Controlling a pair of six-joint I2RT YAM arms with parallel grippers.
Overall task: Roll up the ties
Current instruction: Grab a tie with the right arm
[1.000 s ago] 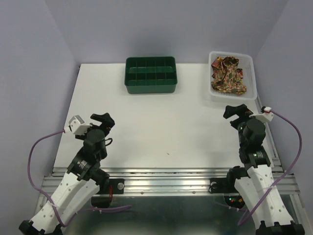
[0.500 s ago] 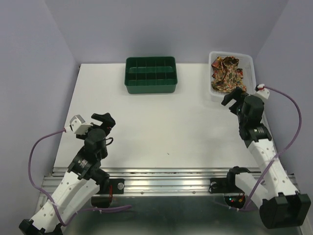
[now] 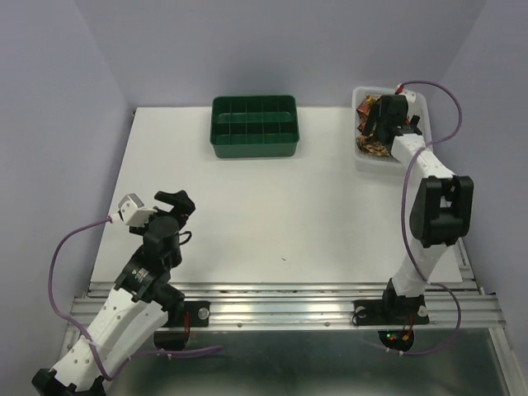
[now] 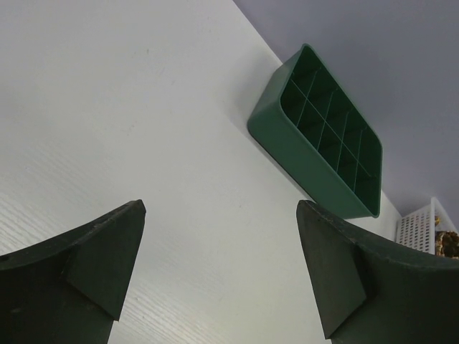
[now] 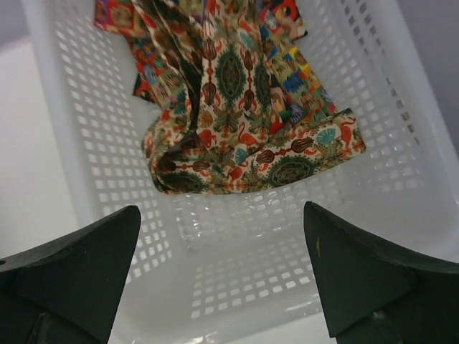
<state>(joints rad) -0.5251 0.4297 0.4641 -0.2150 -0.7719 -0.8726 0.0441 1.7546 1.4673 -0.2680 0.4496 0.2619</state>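
Note:
The ties lie bunched in a white basket, patterned in red, gold, brown and green. They also show in the top view at the back right. My right gripper is open and empty, hovering over the near part of the basket, just short of the ties; in the top view it is over the basket. My left gripper is open and empty above bare table; in the top view it sits at the near left.
A green compartment tray stands at the back middle of the white table; it also shows in the left wrist view. The white basket is at the back right corner. Purple walls enclose the table.
My right arm has stretched away from the near right to the back right, bringing its open gripper over the basket of ties. The left arm has not moved.

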